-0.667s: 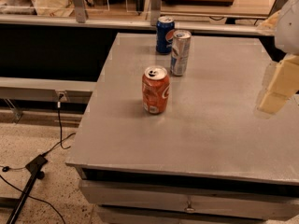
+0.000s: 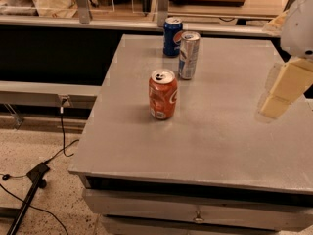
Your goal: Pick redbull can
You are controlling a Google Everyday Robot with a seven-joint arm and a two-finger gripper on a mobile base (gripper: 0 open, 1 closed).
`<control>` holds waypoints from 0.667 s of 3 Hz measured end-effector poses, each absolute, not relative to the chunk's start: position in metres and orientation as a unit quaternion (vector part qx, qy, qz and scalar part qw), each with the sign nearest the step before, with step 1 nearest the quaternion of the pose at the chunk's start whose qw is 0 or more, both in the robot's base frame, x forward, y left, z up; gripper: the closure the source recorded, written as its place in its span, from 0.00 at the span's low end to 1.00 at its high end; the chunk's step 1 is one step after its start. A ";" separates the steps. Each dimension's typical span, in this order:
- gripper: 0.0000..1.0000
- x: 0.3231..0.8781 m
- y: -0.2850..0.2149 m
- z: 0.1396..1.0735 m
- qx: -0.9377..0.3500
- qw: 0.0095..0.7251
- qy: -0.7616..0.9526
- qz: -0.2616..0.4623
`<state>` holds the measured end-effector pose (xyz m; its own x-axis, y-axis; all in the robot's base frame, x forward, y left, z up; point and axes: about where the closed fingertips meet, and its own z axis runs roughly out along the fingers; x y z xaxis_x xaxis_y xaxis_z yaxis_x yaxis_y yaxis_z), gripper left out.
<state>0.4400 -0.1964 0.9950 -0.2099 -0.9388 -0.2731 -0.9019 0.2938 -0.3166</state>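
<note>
The redbull can (image 2: 189,55) is tall, slim and silver with blue patches. It stands upright on the grey table (image 2: 220,136), toward the back. A wider dark-blue Pepsi can (image 2: 172,36) stands just behind it to the left. A squat orange can (image 2: 162,94) stands in front of it to the left. My gripper (image 2: 276,104) hangs at the right edge of the view, above the table's right side. It is well to the right of the redbull can and nearer the camera, and it touches nothing.
A long counter (image 2: 98,23) with clear dividers runs behind the table. A lower shelf (image 2: 44,93) sits to the left. Cables and a stand leg (image 2: 29,190) lie on the speckled floor at lower left. The table's left edge drops off near the orange can.
My gripper has shifted slightly to the left over the table. The three cans have not moved.
</note>
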 end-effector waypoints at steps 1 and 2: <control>0.00 0.487 -0.163 1.001 -0.569 0.261 0.780 -0.017; 0.00 0.562 -0.138 1.017 -0.559 0.305 0.771 0.013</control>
<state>0.5625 -0.1376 1.0165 -0.1879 -0.8538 -0.4855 -0.8703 0.3739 -0.3207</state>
